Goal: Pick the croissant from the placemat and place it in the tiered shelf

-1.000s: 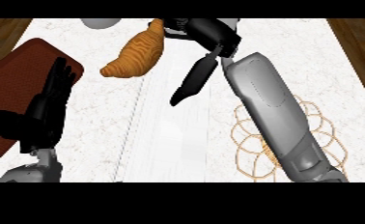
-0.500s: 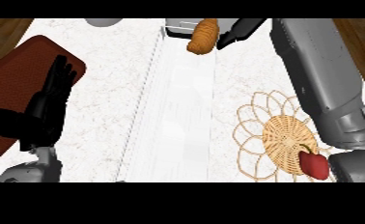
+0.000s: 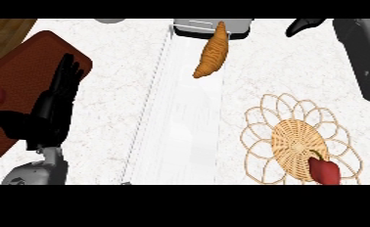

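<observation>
1. Head view: the croissant (image 3: 210, 50) lies at about 12 o'clock in the scene. It is long and tilted, with its upper end toward 12 and its lower tip toward 7.
2. It sits over the upper end of the pale tiered shelf (image 3: 180, 123), which runs down the middle of the counter (image 3: 115, 69). The croissant's upper end overlaps the grey metal part at the shelf's top edge. Whether it rests there or is off the surface I cannot tell.
3. The right hand (image 3: 303, 26) shows only as a black tip at about 1 o'clock, beside its grey forearm (image 3: 356, 55). The croissant lies toward 9 o'clock from it, apart and not touching, so the hand has no hold of it. How far this hand is opened I cannot tell.
4. The left hand (image 3: 56, 99) rests at 9 o'clock with its fingers (image 3: 66, 72) straight and pointing up, holding nothing. The croissant is well apart from them, toward 2 o'clock.
5. The woven placemat (image 3: 292, 133) lies at 4 o'clock with a red fruit (image 3: 325, 170) on its lower edge. The croissant is not on it.
6. A brown board (image 3: 29, 59) lies under the left hand at 10 o'clock.
</observation>
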Motion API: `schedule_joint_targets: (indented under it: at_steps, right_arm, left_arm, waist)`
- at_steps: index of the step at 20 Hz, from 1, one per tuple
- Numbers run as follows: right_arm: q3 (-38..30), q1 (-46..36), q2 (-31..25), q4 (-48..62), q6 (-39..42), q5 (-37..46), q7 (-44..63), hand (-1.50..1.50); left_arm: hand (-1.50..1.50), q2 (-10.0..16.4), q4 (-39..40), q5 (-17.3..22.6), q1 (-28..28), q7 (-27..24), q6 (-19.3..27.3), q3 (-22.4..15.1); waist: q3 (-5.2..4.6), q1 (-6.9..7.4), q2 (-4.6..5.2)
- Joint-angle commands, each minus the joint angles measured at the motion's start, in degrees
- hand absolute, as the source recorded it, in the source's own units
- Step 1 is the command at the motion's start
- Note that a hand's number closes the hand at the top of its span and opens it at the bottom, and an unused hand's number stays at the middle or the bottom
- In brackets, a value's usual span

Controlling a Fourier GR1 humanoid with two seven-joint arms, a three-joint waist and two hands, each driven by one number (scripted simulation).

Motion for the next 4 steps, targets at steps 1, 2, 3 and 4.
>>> schedule_joint_targets:
  at_steps: [1, 2, 3, 4]
  right_arm:
    - [-1.0, -2.7, -3.8, 5.8, 3.7, 1.1, -4.3, -1.5]
    - [0.4, -0.9, -2.8, 5.7, 2.5, 3.0, -7.1, -1.5]
    - [-0.9, -2.6, -4.6, 7.0, 5.3, 1.6, -6.2, -1.5]
    - [-0.5, -3.3, -4.8, 7.9, 4.8, 2.3, -5.8, -1.5]
  left_arm:
    - [0.0, 0.5, 0.1, -0.2, -1.2, 1.6, 0.1, 0.4]
    - [0.0, -1.3, 0.8, -2.0, -0.2, -0.2, 0.7, -2.2]
    - [0.0, -1.4, 2.0, -1.8, -2.8, 1.4, 1.8, -1.1]
    - [0.0, 0.4, 0.2, 0.5, -1.0, 1.7, -1.1, -0.2]
  waist:
    - [-0.13, 0.8, 0.27]
    - [-0.12, 0.82, 0.4]
    - [-0.12, 0.53, 0.41]
    - [-0.12, 1.47, 0.49]
